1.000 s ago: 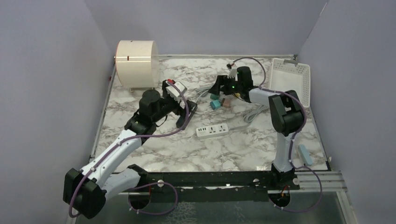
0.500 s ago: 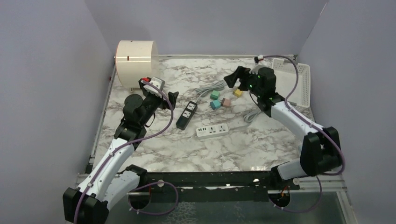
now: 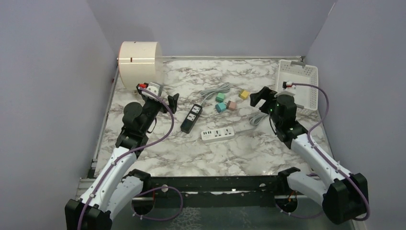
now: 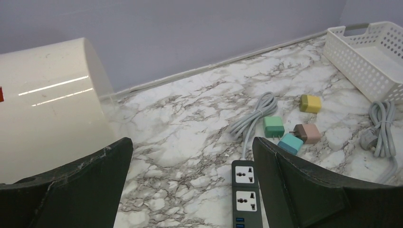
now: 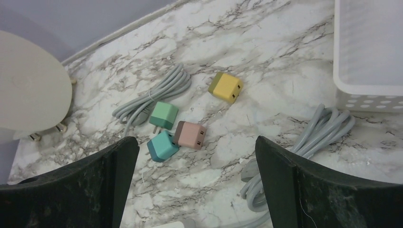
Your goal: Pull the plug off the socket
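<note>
A black power strip (image 3: 191, 118) lies mid-table with its sockets empty; it also shows in the left wrist view (image 4: 246, 190). A white power strip (image 3: 218, 134) lies just in front of it. Loose plug adapters lie behind them, none in a socket: green (image 5: 164, 115), teal (image 5: 162, 146), pink (image 5: 190, 135) and yellow (image 5: 225, 87). My left gripper (image 3: 167, 102) is open and empty, raised to the left of the black strip. My right gripper (image 3: 262, 97) is open and empty, raised to the right of the plugs.
A cream cylinder (image 3: 140, 62) stands at the back left. A white basket (image 3: 299, 81) sits at the back right. One coiled grey cable (image 3: 210, 91) lies behind the black strip, and another (image 3: 258, 117) lies right of the white strip.
Both arms pulled back. The left gripper moved left, off the black strip. The right gripper left the plugs and swung right and nearer. Both stayed empty.
</note>
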You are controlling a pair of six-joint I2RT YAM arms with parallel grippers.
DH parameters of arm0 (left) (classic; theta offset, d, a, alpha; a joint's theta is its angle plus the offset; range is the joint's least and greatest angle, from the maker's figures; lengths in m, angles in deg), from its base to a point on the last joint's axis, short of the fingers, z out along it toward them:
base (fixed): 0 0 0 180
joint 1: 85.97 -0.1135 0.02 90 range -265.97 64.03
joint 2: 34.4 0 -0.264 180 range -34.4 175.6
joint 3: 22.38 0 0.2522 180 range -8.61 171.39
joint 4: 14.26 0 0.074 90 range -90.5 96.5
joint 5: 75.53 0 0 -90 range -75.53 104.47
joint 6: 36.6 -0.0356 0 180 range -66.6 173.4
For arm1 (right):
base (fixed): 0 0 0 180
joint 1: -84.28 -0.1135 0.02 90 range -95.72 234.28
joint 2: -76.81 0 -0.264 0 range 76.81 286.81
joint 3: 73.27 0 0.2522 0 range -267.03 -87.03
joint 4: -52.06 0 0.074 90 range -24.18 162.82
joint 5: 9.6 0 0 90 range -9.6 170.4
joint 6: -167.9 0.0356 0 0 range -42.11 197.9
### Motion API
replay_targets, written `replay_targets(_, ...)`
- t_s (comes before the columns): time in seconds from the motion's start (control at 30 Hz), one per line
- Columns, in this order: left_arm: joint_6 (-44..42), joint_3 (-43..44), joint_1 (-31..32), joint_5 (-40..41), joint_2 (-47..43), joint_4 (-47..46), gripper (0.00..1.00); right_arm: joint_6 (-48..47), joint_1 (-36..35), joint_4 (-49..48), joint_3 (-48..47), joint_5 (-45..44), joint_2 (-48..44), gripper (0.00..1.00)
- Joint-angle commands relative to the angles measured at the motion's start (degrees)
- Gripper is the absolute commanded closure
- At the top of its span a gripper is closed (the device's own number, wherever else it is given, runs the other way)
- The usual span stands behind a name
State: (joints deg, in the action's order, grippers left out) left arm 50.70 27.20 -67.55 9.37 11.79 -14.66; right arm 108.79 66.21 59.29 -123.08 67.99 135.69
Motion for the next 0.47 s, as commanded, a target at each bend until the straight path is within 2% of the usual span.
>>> replay_targets(0.0,1.2,-0.4,-0.5,1.0,-0.8,-2.5,0.01,-3.4,-0.2,-1.5,2.4,-1.4,-3.3,0.03)
replay_targets(0.13,1.6,-0.3,-0.6,-0.1,-0.4,-2.7,0.01,-3.9,-0.2,-0.4,1.8,-1.7,-4.2,0.05)
replay_targets(0.2,1.8,-0.5,-0.6,0.1,-0.4,-3.2,0.01,-4.0,-0.2,-1.5,2.2,-1.3,-3.8,0.10)
replay_targets(0.3,2.1,-0.3,-0.7,0.0,0.1,-3.2,0.01,-2.9,-0.2,-2.0,2.1,0.8,-3.1,0.00)
replay_targets(0.43,2.3,-0.7,-0.7,0.0,-0.1,-3.5,0.01,-5.6,-0.2,-4.5,3.0,4.4,-3.9,0.01)
